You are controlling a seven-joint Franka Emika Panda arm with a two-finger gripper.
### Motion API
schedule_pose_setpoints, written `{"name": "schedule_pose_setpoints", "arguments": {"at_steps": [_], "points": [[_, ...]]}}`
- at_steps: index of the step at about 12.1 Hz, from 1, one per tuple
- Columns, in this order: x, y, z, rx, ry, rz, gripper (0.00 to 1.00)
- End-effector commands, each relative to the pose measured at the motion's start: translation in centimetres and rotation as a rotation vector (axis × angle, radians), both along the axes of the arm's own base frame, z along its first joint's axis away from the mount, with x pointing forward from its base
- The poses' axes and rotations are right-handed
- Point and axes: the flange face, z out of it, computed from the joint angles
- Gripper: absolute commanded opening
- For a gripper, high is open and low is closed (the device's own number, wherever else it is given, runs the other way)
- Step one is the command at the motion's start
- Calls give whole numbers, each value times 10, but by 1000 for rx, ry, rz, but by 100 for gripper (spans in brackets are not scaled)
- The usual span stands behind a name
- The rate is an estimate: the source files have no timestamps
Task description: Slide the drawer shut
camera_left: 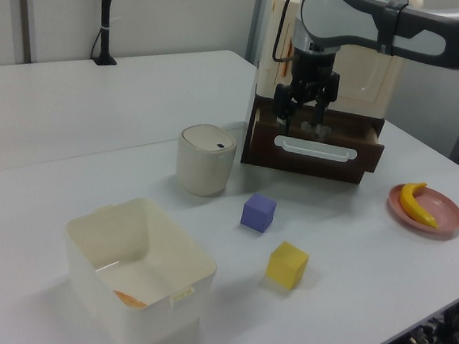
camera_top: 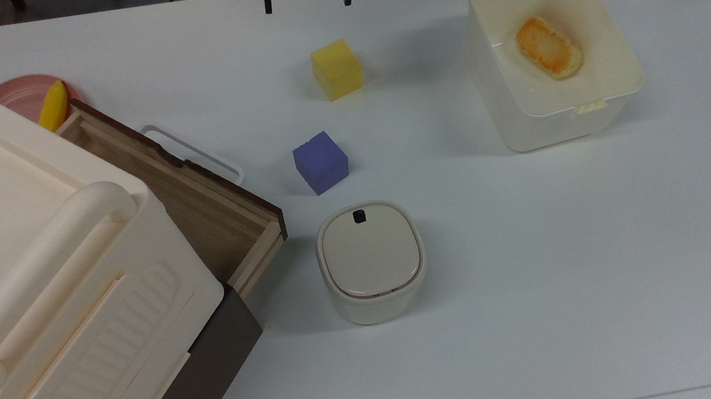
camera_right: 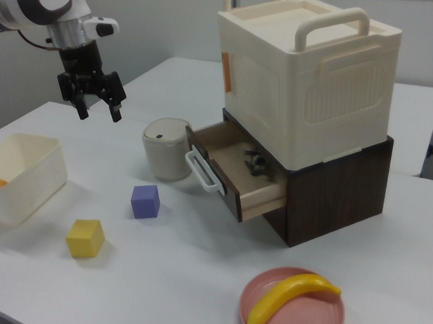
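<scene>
Right view: the drawer (camera_right: 234, 174) stands pulled out from the dark cabinet (camera_right: 338, 194) under a cream box (camera_right: 308, 72), its white handle (camera_right: 201, 170) facing left, while the gripper (camera_right: 94, 106) hangs with fingers spread, empty, well to the left, likely before pushing.

White table (camera_top: 538, 272) carries: yellow foam cube (camera_top: 336, 69); purple foam cube (camera_top: 320, 162) near it; round-cornered cream lidded tub (camera_top: 370, 260), lid shut, small dark button on top. Open translucent white plastic bin (camera_top: 551, 63) holds a golden-brown bread piece (camera_top: 548, 47). Pink round plate (camera_right: 293, 305) holds a yellow banana (camera_right: 289, 298). Large cream plastic handled box (camera_right: 308, 72) sits atop the dark brown wooden cabinet (camera_right: 338, 194).
</scene>
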Motion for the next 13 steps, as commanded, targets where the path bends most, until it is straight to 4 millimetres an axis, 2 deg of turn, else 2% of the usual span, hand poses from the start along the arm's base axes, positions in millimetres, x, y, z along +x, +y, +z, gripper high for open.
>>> {"name": "schedule_pose_setpoints", "arguments": {"at_steps": [1, 6, 8, 13], "points": [[4, -1, -4, -18, 15, 12, 100], [4, -1, -3, -16, 11, 11, 100], [6, -3, 7, -10, -12, 8, 100], [4, -6, 13, -11, -22, 0, 100]]}}
